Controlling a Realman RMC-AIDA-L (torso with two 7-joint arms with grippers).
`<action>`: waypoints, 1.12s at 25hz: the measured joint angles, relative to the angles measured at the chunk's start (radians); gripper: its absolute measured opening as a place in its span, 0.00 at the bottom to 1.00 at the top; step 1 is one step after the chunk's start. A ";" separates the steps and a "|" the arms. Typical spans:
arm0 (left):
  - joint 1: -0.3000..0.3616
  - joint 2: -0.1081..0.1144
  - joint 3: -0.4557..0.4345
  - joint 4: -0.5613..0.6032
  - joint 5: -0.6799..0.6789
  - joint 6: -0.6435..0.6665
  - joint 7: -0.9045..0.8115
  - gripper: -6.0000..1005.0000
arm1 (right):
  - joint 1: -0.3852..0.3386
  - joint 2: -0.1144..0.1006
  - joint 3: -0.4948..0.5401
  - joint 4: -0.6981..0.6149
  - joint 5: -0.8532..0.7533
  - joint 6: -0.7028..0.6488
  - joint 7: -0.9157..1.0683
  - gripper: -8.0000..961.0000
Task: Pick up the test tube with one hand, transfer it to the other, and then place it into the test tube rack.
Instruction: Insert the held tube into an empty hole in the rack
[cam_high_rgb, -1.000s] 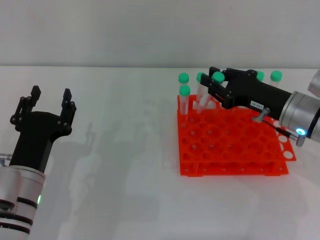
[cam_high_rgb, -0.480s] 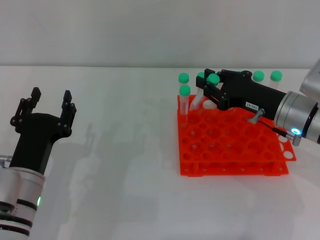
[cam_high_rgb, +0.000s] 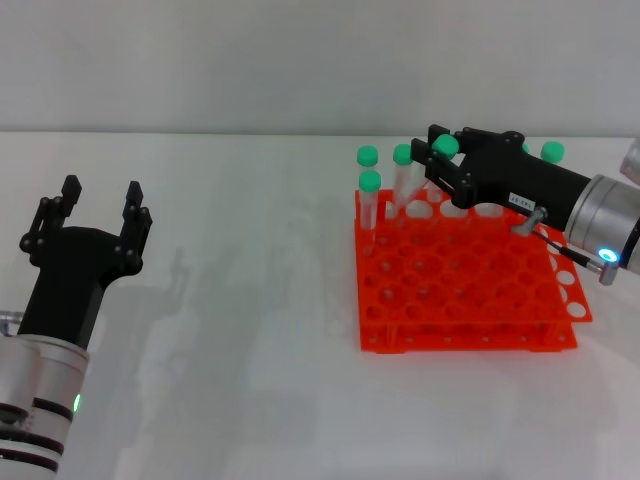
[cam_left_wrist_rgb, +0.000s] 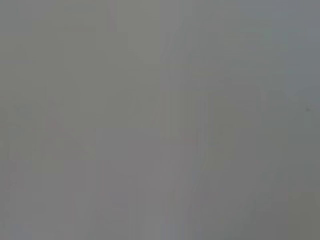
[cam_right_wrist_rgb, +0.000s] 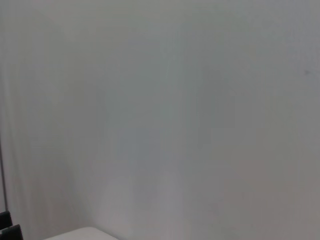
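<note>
Right gripper (cam_high_rgb: 437, 160) at upper right of the frame, pinching the tube (cam_high_rgb: 432, 172) under its green cap, over the far row of the orange rack (cam_high_rgb: 460, 290), left gripper (cam_high_rgb: 97, 212) parked at left, fingers wide.

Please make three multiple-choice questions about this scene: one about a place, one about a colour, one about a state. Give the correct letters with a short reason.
1. Where is the right gripper?
A. over the far edge of the test tube rack
B. on the bare table
C. beside the left gripper

2. What colour are the tube caps?
A. blue
B. green
C. white

3. How are the fingers of the left gripper?
A. spread apart, empty
B. shut on a tube
C. hidden

Answers: 1 A, its tip is at the test tube in the rack's far row; 2 B, each cap is bright green; 3 A, nothing between the fingers.
</note>
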 joint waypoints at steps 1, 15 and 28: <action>0.000 0.000 -0.001 -0.001 0.000 0.000 0.000 0.64 | -0.002 -0.001 0.002 0.000 0.000 0.000 0.000 0.28; -0.014 0.001 -0.008 -0.012 0.000 0.000 0.000 0.64 | -0.040 -0.004 -0.002 -0.018 -0.026 -0.005 0.008 0.28; -0.013 -0.001 -0.002 -0.014 -0.008 0.002 0.000 0.64 | -0.035 0.004 -0.006 -0.017 -0.050 0.013 0.009 0.29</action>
